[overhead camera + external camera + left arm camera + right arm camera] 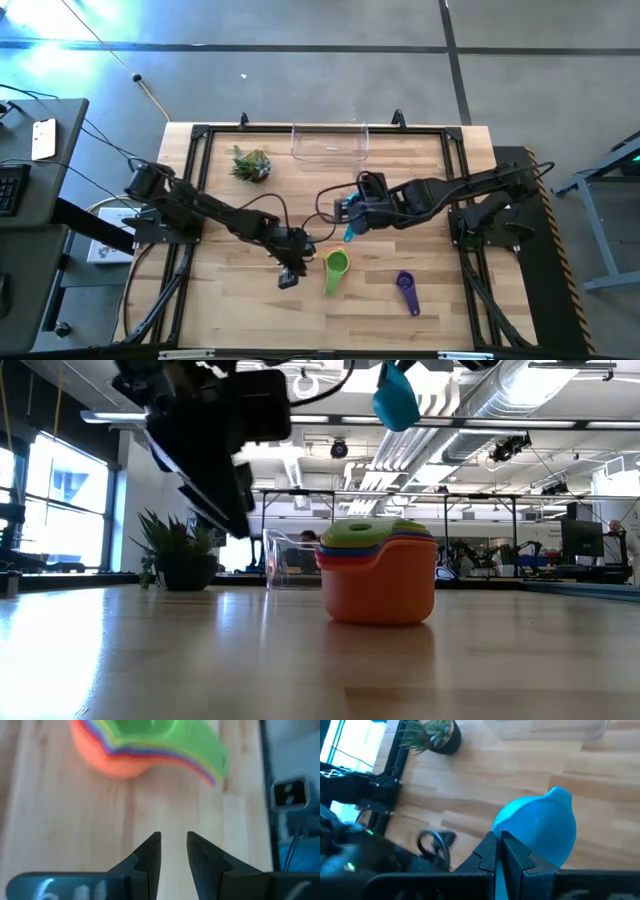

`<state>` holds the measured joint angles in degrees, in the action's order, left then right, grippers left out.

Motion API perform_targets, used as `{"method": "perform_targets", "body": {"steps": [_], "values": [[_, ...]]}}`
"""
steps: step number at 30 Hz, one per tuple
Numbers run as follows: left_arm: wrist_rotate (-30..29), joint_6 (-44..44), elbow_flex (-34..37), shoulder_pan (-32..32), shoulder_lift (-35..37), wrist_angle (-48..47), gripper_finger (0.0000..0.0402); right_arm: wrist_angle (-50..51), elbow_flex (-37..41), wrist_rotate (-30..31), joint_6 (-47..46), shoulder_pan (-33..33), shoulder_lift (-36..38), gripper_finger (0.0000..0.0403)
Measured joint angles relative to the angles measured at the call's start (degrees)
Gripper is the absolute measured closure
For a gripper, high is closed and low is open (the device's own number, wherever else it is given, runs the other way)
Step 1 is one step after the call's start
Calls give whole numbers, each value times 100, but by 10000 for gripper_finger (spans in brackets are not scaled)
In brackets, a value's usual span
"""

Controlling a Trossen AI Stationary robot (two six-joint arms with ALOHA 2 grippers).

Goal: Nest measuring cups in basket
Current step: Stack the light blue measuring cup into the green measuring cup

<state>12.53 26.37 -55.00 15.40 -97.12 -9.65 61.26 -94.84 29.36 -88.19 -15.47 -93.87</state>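
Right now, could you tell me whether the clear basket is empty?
Empty, apparently: the clear basket shows only bare walls from above; the nested cup stack sits outside it.

From above, the right gripper (352, 222) hides nearly all of the teal cup (349, 233); only a sliver shows. The handle of that cup (540, 835) sticks out past the fingers, but the grip itself can't be made out. The nested stack (145, 745) is blurred and cut off at the frame edge; lower cups show only as coloured rims. The basket (290, 560) sits partly behind the stack.
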Motion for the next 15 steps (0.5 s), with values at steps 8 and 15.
{"method": "perform_targets", "body": {"steps": [8, 15], "values": [[-473, -720, 0, -2, 1118, -1415, 316, -500, 4, 21, -532, -377, -277, 403], [-576, -1007, -8, -55, 2078, -2405, 316, -1299, 4, 55, -585, -464, -613, 403]]}}
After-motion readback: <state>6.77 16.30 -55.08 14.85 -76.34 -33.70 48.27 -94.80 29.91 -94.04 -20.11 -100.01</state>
